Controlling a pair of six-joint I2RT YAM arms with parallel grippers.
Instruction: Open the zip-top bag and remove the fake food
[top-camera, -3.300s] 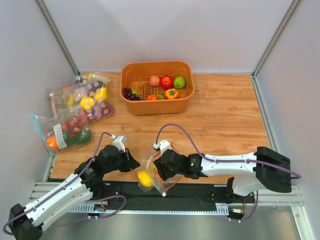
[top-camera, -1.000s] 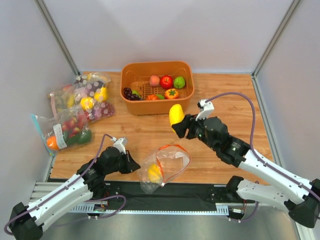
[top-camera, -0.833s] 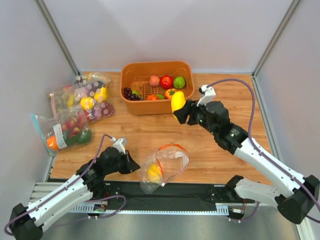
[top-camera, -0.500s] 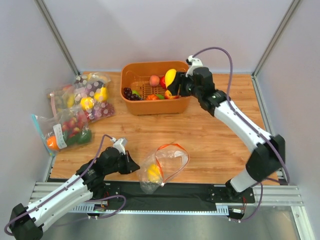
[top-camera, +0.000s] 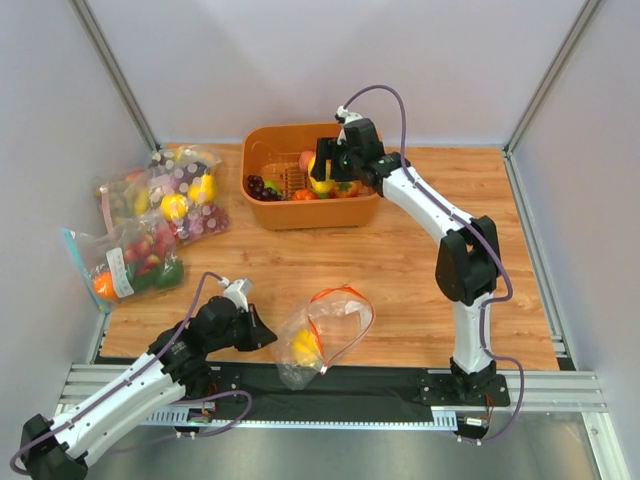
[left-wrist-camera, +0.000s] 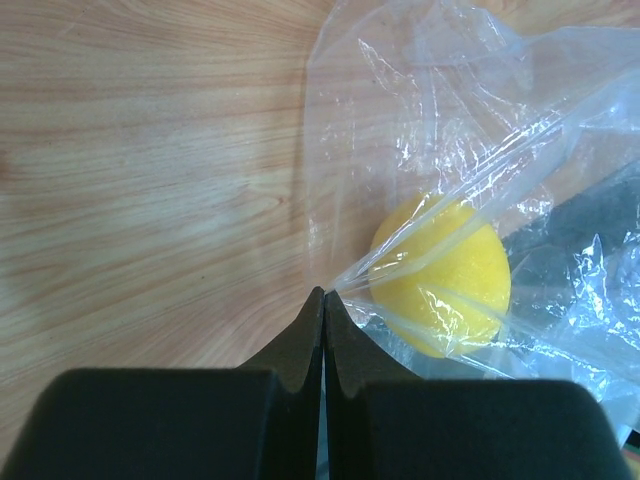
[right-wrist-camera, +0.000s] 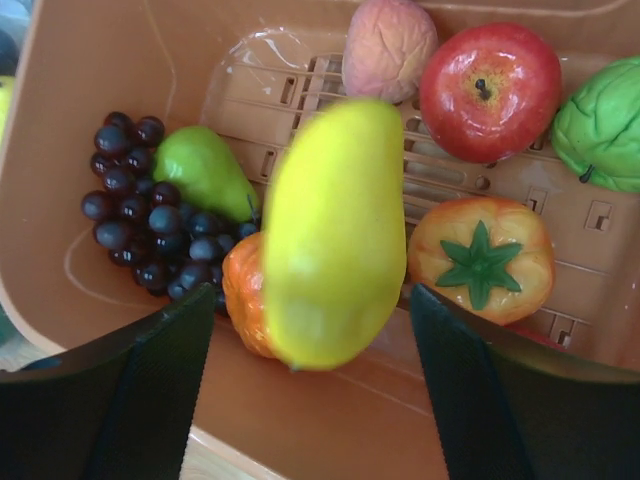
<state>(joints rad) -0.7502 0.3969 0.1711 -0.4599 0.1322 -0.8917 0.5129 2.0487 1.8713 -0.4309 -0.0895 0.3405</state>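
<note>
A wooden table (top-camera: 450, 250) holds an orange basket (top-camera: 310, 215) at the back and, near the front edge, the zip-top bag (top-camera: 340, 318), its mouth open with one round yellow piece (left-wrist-camera: 440, 290) inside. The left gripper (left-wrist-camera: 322, 310) is closed tight, pinching a fold of the bag's film. The right gripper (right-wrist-camera: 310, 300) hovers over the basket, fingers spread wide of a long yellow fake fruit (right-wrist-camera: 335, 230) loose between them; best to hold them wide until it drops clear, then lift straight up

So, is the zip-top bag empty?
No, a round yellow fruit lies inside the clear zip-top bag in the left wrist view.
</note>
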